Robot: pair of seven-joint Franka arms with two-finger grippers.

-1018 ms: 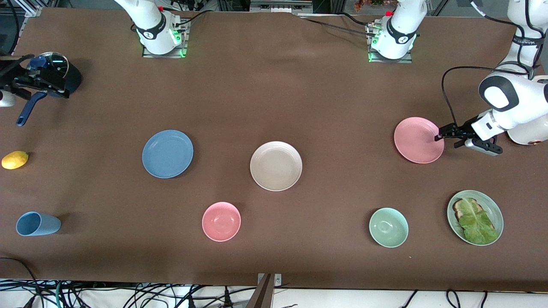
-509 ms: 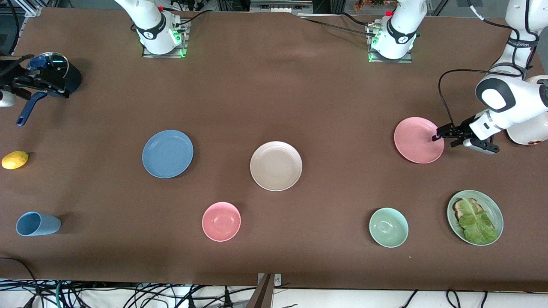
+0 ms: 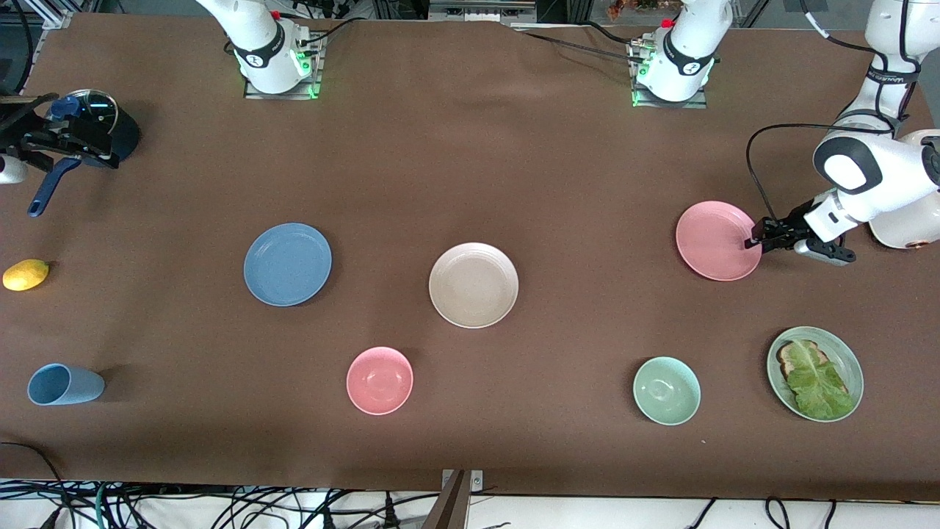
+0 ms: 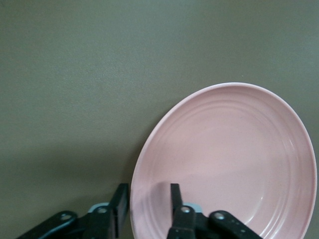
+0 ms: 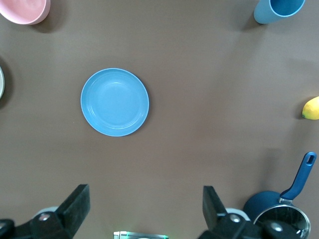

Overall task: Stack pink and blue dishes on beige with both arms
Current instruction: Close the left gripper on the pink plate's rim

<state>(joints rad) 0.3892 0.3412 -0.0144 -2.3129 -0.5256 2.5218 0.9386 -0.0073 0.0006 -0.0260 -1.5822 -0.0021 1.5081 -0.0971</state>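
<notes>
The pink plate (image 3: 716, 239) lies flat toward the left arm's end of the table. My left gripper (image 3: 753, 241) is open at its rim on the side toward that end. In the left wrist view the left gripper (image 4: 148, 204) straddles the pink plate's (image 4: 234, 154) rim, one finger outside and one over the inside. The beige plate (image 3: 474, 285) sits mid-table, bare. The blue plate (image 3: 287, 264) lies beside it toward the right arm's end. My right gripper (image 3: 66, 143) waits open above the pot; in the right wrist view the right gripper (image 5: 144, 199) is far from the blue plate (image 5: 114, 102).
A pink bowl (image 3: 380, 380) and a green bowl (image 3: 666, 390) sit nearer the front camera. A green oval plate (image 3: 852, 367) holds toast and lettuce. A light blue cup (image 3: 62, 384), a lemon (image 3: 26, 274) and a dark blue lidded pot (image 3: 103, 125) stand at the right arm's end.
My left gripper has shifted slightly along the pink plate's rim and dropped a little. The plates and the right arm have not moved.
</notes>
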